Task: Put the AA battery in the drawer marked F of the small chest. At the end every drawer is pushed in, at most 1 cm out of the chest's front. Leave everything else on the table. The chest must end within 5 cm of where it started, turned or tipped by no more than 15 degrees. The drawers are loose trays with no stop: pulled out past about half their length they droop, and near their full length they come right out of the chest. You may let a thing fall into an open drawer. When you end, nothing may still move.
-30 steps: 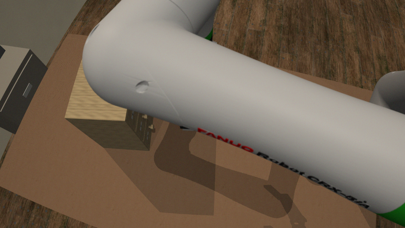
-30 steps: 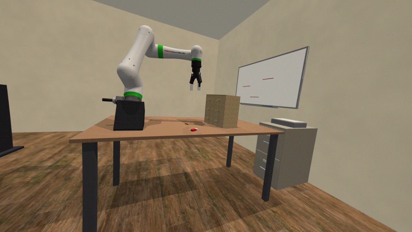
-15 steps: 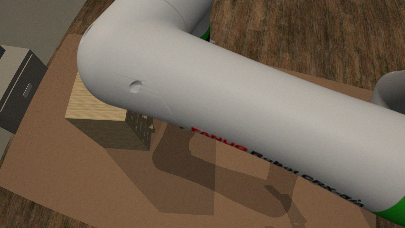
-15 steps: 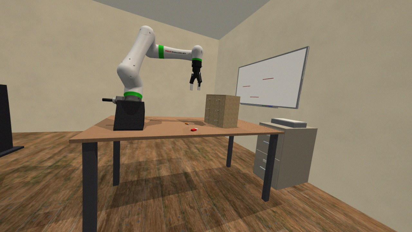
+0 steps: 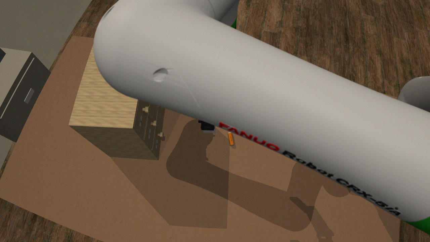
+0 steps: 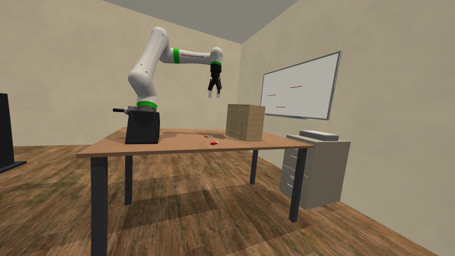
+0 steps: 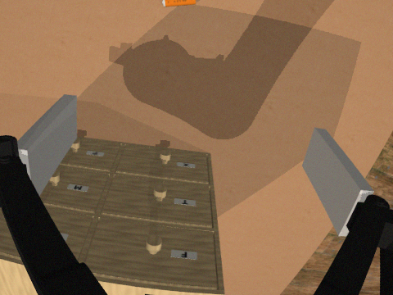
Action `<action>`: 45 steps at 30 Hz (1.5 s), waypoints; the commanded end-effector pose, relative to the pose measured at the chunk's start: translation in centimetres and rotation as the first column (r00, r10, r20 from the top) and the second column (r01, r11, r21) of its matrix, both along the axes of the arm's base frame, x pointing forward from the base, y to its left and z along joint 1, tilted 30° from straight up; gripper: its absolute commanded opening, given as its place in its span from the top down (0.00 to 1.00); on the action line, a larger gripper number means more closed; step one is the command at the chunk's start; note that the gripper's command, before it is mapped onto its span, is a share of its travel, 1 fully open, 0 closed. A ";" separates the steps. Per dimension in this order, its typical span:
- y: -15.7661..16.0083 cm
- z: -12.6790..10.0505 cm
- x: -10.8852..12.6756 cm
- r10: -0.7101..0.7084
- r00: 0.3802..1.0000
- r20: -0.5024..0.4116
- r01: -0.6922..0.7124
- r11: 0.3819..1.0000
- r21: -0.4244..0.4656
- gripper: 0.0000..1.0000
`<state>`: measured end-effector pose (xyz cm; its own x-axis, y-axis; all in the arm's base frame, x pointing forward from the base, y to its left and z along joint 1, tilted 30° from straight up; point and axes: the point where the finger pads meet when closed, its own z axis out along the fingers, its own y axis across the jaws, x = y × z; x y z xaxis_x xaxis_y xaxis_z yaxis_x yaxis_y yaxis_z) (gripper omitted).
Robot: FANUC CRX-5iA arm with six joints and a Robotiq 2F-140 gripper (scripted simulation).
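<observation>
Above the tabletop (image 5: pixel 99 192) (image 6: pixel 191 144) (image 7: pixel 262 254), my jaws (image 5: pixel 207 126) (image 6: pixel 214 94) hang spread wide.
The orange battery (image 5: pixel 230 138) (image 6: pixel 206 136) (image 7: pixel 180 2) lies out on the wood, in front of the chest (image 5: pixel 102 111) (image 6: pixel 245 122) (image 7: pixel 155 213), whose drawer F (image 7: pixel 123 250) is shut.

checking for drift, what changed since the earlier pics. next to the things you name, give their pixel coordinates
The hand (image 5: pixel 208 129) (image 6: pixel 214 94) (image 7: pixel 195 132) rose a little, edging left in the exterior view. From the top, the forearm (image 5: pixel 255 81) (image 6: pixel 192 56) shifted up-right, uncovering the battery (image 5: pixel 230 138) (image 6: pixel 206 136) (image 7: pixel 180 2). Nothing was gripped or released; the hand stayed open. Battery, chest (image 5: pixel 102 112) (image 6: pixel 255 124) (image 7: pixel 135 197) and red-and-white item (image 6: pixel 214 143) stayed put.
</observation>
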<state>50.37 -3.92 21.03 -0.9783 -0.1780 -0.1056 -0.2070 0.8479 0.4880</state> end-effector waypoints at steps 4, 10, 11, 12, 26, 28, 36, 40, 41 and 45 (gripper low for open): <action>-2.1 0.6 -2.1 0.000 1.000 0.001 0.000 1.000 0.000 0.00; -3.3 1.0 -3.3 0.000 1.000 0.001 0.000 1.000 0.000 0.00; -3.3 1.0 -3.3 0.000 1.000 0.001 0.000 1.000 0.000 0.00; -3.5 1.0 -3.5 0.000 1.000 0.001 0.000 1.000 0.000 0.00; -3.7 1.0 -3.6 -0.009 1.000 0.016 0.009 1.000 0.004 0.00; -3.7 1.0 -3.6 -0.009 1.000 0.016 0.009 1.000 0.004 0.00; -3.1 0.4 -2.8 -0.059 0.993 0.100 0.056 0.998 0.027 0.00; -2.6 -0.2 -2.1 -0.105 0.979 0.174 0.097 0.994 0.052 0.00; -2.5 -0.4 -1.9 -0.119 0.973 0.196 0.109 0.992 0.060 0.00; -2.1 -0.7 -1.4 -0.149 0.959 0.242 0.134 0.988 0.078 0.00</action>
